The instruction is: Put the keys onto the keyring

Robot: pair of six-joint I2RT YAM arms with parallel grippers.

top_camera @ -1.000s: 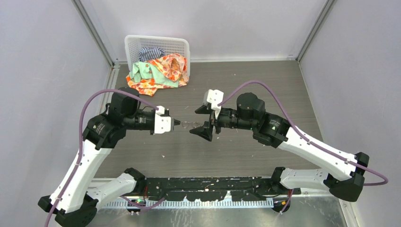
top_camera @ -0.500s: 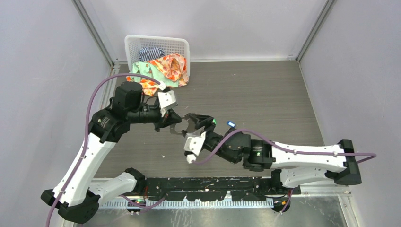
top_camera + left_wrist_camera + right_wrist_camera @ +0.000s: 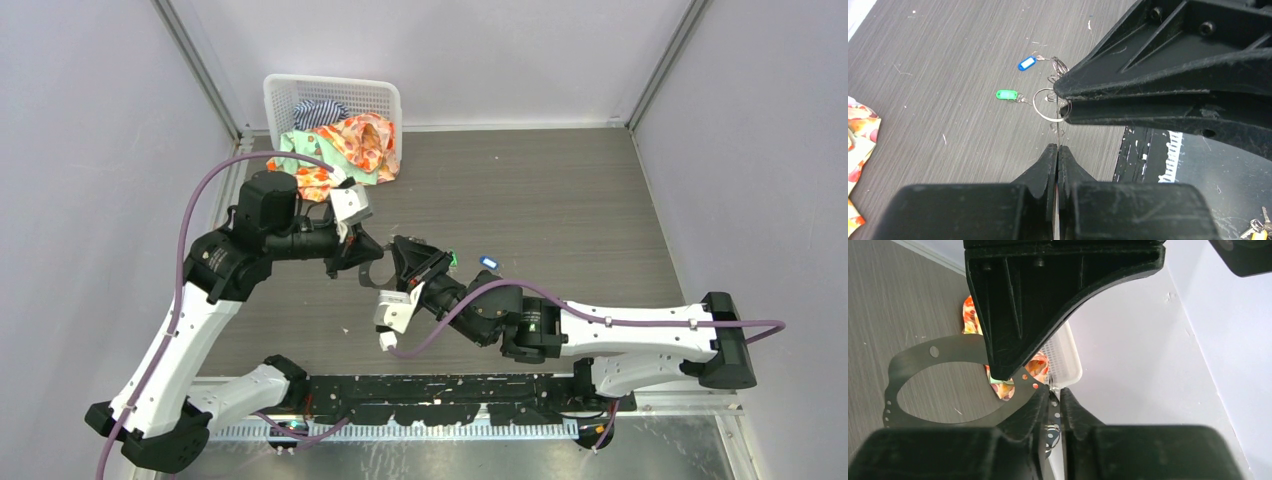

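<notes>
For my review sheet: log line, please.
left pincer shut on keyring | right pincer pinching keyring | green key, blue key on table

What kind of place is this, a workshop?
Likely a robotics lab test cell: a left arm and a right arm bolted to the table edge, plain wall panels around it, and practice props: a basket of clothes, a green key, a blue key.

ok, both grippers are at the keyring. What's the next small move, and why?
Probably open the left gripper: the right gripper looks shut on the keyring too, while the green key and blue key lie loose on the table, needing a free arm.
</notes>
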